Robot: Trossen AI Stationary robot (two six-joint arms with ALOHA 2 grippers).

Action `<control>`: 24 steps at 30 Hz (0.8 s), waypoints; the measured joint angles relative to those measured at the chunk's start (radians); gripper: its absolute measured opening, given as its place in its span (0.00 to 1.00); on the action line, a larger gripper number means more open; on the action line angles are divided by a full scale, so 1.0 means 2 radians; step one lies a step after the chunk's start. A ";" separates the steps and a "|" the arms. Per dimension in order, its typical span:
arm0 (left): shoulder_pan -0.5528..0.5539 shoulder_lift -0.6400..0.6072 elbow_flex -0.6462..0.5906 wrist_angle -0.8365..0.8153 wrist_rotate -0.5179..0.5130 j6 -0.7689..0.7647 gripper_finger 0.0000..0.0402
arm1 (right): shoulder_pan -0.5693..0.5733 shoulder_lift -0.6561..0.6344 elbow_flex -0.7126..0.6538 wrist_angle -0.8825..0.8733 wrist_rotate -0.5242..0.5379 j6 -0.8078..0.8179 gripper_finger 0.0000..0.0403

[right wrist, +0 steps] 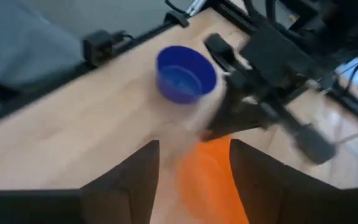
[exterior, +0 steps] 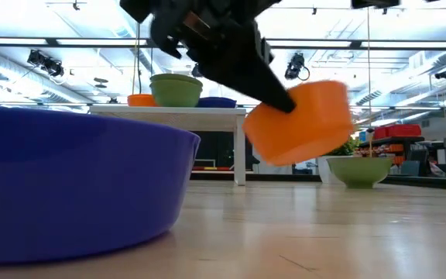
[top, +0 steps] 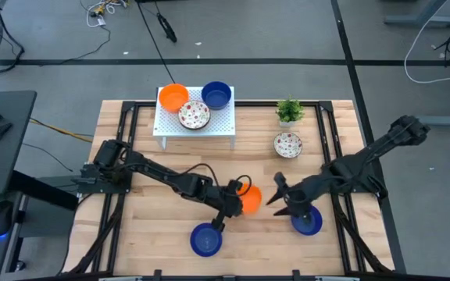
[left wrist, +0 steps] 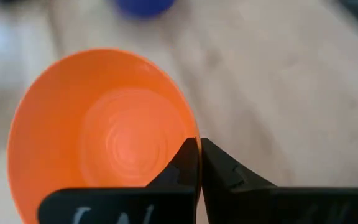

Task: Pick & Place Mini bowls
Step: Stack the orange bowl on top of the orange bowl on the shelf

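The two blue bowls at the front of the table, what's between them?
In the high view, only bare wooden table lies between the left blue bowl and the right blue bowl. The orange bowl sits farther back.

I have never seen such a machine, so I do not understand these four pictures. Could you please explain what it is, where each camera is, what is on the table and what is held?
It is a robot with two dark arms at a wooden table. One camera looks straight down, one sits at table height, and one rides on each wrist.

The left gripper is shut on the rim of an orange bowl, lifted off the table in the low view. The right gripper is open beside it, holding nothing.

Two blue bowls and a speckled bowl lie on the table, beside a small plant. A white rack carries more bowls: orange, blue and speckled.
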 joint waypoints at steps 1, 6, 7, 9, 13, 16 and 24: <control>0.000 -0.001 0.009 -0.026 -0.014 -0.013 0.01 | 0.009 -0.007 0.000 -0.006 0.000 0.019 0.49; 0.000 -0.011 0.096 -0.176 -0.060 -0.093 0.01 | 0.049 -0.010 -0.001 -0.043 -0.002 0.109 0.44; -0.002 -0.013 0.118 -0.211 -0.062 -0.102 0.01 | 0.056 -0.006 -0.005 -0.038 -0.002 0.123 0.43; -0.002 -0.014 0.174 -0.264 -0.064 -0.113 0.01 | 0.070 -0.001 -0.025 -0.017 -0.002 0.140 0.41; -0.001 -0.015 0.292 -0.425 -0.097 -0.156 0.01 | 0.087 0.005 -0.090 0.073 -0.002 0.146 0.38; 0.014 -0.016 0.373 -0.561 -0.129 -0.210 0.01 | 0.090 0.008 -0.146 0.157 -0.003 0.146 0.36; 0.091 -0.041 0.474 -0.711 -0.202 -0.258 0.01 | 0.087 0.007 -0.197 0.227 0.023 0.146 0.30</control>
